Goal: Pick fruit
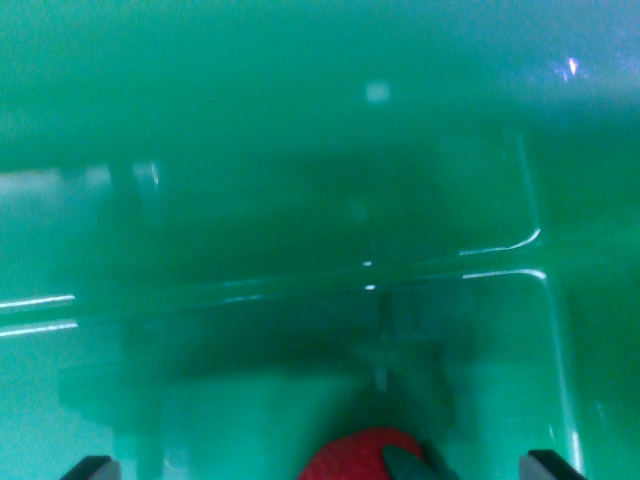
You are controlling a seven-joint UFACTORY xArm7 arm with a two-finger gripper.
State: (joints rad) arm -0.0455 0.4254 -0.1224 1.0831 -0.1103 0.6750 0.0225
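Fruit: You saw a round red fruit with a green leafy top [358, 456] at the very bottom of the wrist view, a little to the wrist view's right of the middle. Only its upper part showed; the rest was cut off by the bottom edge. It looked like a strawberry, but the picture was blurry.

Where the fruit sat: It rested on or just over the shiny green plastic tray [300, 130] that filled the whole view. You could not tell if it touched the tray.

Gripper: You saw two dark fingertips, one in the bottom left corner [92, 467] and one in the bottom right corner [556, 465]. The gripper [324, 466] was spread wide, with the fruit between the fingertips and touching neither one. It held nothing.

Tray: It had raised ridges [250, 290] that ran across the middle, with a rounded corner [528, 240] on the wrist view's right. The ridges split it into parts. The fruit was in the part nearest the camera.

Light: Small bright spots [572, 68] shone on the tray near the top right.

Shadow: A dark blurry patch [300, 340] lay over the middle of the tray.
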